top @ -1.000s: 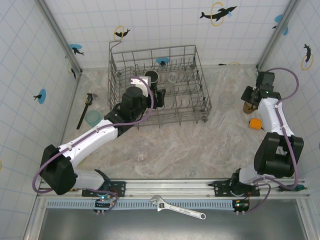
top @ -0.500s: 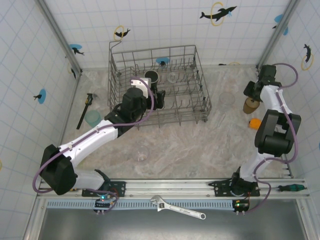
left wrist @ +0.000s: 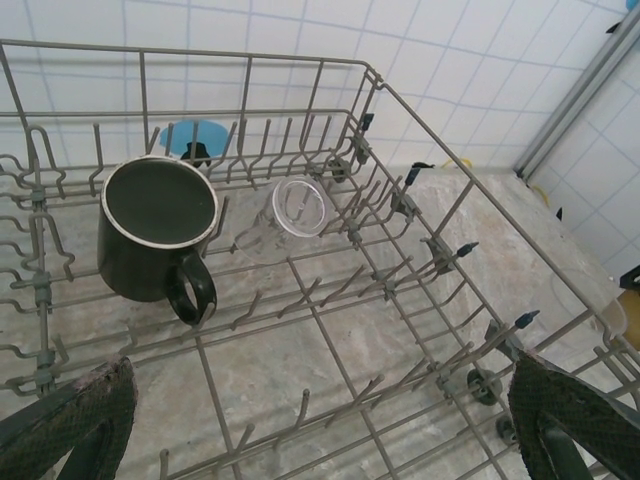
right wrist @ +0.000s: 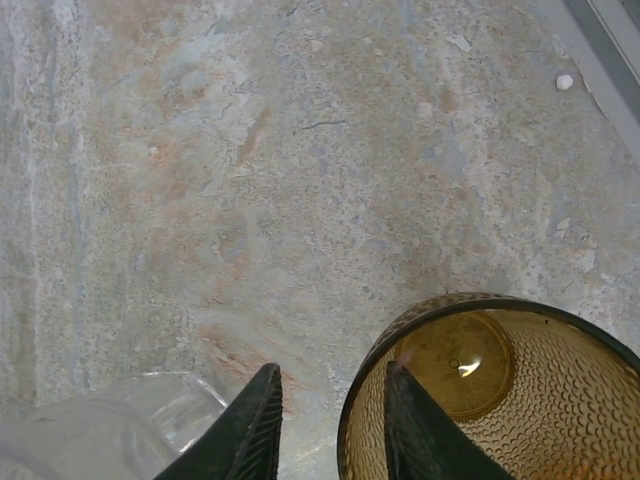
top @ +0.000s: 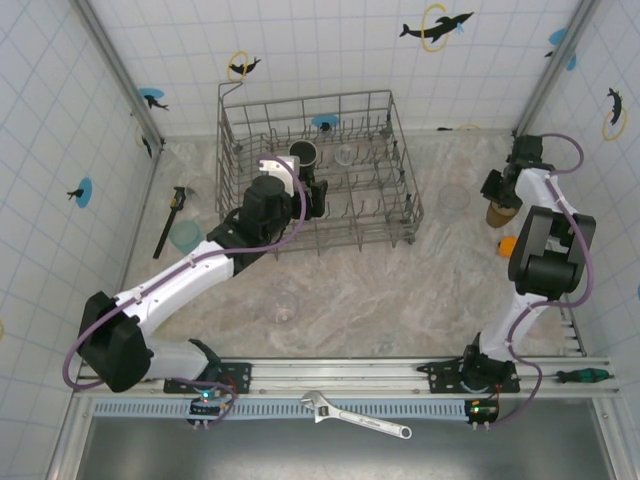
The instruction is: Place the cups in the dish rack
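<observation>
Straddling the amber tumbler's (right wrist: 500, 400) rim, the right claw (right wrist: 330, 372) is narrowed but not yet pinching. A thin-wall grip could slip, or nudge the clear glass (right wrist: 120, 430) alongside. The left claw (left wrist: 325, 400) gapes empty over the dish rack (left wrist: 200, 56).

Amber tumbler (right wrist: 500, 400) cut by btm edge; clear glass (right wrist: 110, 430) too, prob.

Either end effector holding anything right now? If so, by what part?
Nothing gripped. Right end effector straddles the rim of the amber tumbler, outer finger clear of it. Left end effector hangs open over the dish rack, empty.
</observation>
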Available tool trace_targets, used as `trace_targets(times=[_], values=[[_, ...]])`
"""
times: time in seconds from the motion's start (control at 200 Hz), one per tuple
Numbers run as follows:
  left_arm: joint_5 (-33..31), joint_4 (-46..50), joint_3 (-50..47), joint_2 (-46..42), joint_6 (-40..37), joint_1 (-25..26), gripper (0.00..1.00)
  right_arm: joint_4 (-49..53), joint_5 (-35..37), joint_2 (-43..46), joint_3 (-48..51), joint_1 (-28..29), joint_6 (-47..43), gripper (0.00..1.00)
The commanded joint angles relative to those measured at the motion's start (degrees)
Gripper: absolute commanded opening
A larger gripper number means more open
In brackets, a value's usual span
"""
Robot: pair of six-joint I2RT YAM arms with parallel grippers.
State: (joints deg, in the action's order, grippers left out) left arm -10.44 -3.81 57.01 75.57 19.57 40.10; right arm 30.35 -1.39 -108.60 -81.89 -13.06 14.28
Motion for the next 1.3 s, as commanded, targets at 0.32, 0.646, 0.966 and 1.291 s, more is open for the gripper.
trace_targets(times=[0.32,0.646,0.966,1.291], values=[[-1.48,1.20,0.20,-0.78,0.27,0.33,0.97,2.36,0.75,-2.93,-1.15,0.44,-1.02,0.11],[-3.60,2.78,1.46,0.22,-0.86,0.33,0.97,6.18,2.24,0.40,-6.17,3.38,-1.19,0.00],[-1.62,3.71,3.66,2.50,-1.75,0.33,0.97,6.41,-1.37,6.51,-7.88,6.07,-1.08,0.00],[0.63,4.34,5.81,4.75,-1.60,0.33,0.97,2.91,-4.09,13.37,-3.60,7.97,-0.49,0.00]])
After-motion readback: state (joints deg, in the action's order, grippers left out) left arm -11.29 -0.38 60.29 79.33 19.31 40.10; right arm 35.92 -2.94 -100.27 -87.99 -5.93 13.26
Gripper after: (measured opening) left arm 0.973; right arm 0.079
